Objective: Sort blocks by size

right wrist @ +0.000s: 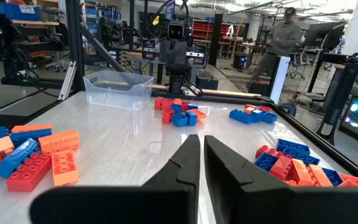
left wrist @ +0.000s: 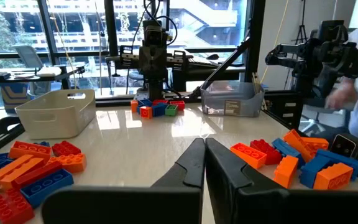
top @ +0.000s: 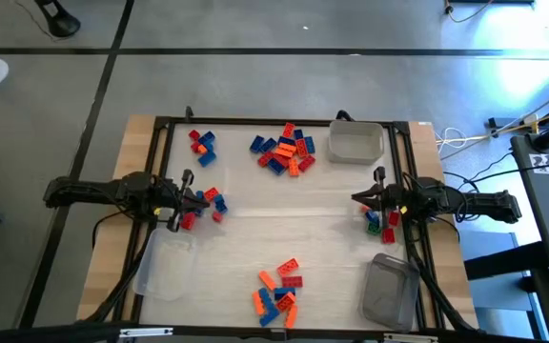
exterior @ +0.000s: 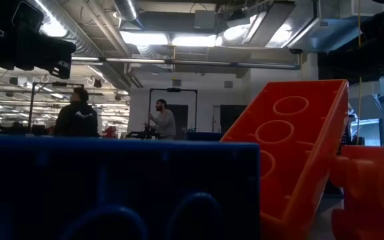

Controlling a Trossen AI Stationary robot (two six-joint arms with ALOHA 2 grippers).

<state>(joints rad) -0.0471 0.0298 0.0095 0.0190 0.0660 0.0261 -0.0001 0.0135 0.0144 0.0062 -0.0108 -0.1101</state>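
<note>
The left tool (top: 201, 198) hovers above the left side of the surface (top: 284, 224), its fingers pressed together and gripping nothing. The right tool (top: 358, 198) sits opposite at the right side, fingers likewise pressed together and empty. The two tools point toward each other across the middle.

Between them the middle of the surface is bare, giving open room for moving. A dark frame (top: 284, 121) runs along the far edge and down both sides.

The blocks lie in five groups. One small cluster (top: 213, 204) lies just beside the left tool's tip, red and blue pieces. Another small cluster (top: 381, 222) lies just beside the right tool, with red, blue and green pieces. A larger pile (top: 284, 151) sits at the far edge near the centre, a smaller group (top: 201, 145) at the far left, and a pile (top: 277, 291) at the near edge.

Tubs occupy the corners: one beige tub (top: 355, 142) far right, one clear tub (top: 165, 268) near left, one grey tub (top: 390, 291) near right.
</note>
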